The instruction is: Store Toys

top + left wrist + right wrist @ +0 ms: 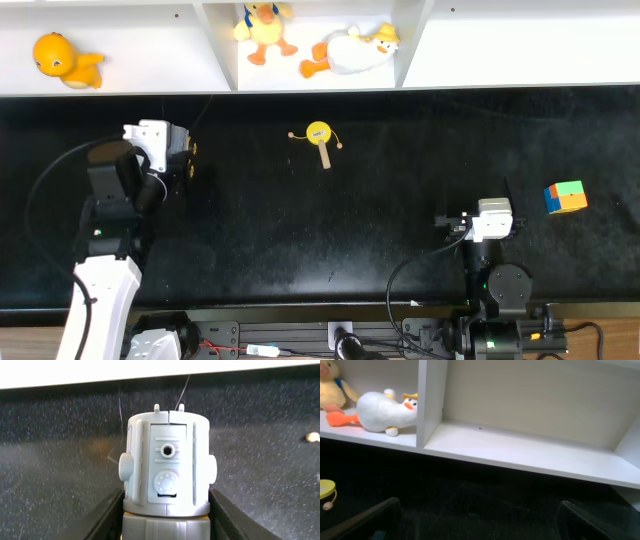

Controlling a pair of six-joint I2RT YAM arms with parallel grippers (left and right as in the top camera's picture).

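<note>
A grey-white toy vehicle is held between my left gripper's [167, 517] dark fingers [105, 517], which are shut on its base. That gripper [183, 162] is over the table's left side, a little short of the white shelf [320, 82]. My right gripper [480, 527] is open with nothing in it, well above the table at the front right [482, 218], facing the shelf's bare right compartment [530, 450]. A yellow rattle drum [320, 138] lies mid-table. A colour cube [565, 197] sits at the far right.
An orange rubber duck [66, 60] lies in the shelf's left compartment. A yellow plush duck [264, 28] and a white plush duck [350, 50] share the middle one. The black tabletop [330, 230] runs from the shelf to the arms' bases.
</note>
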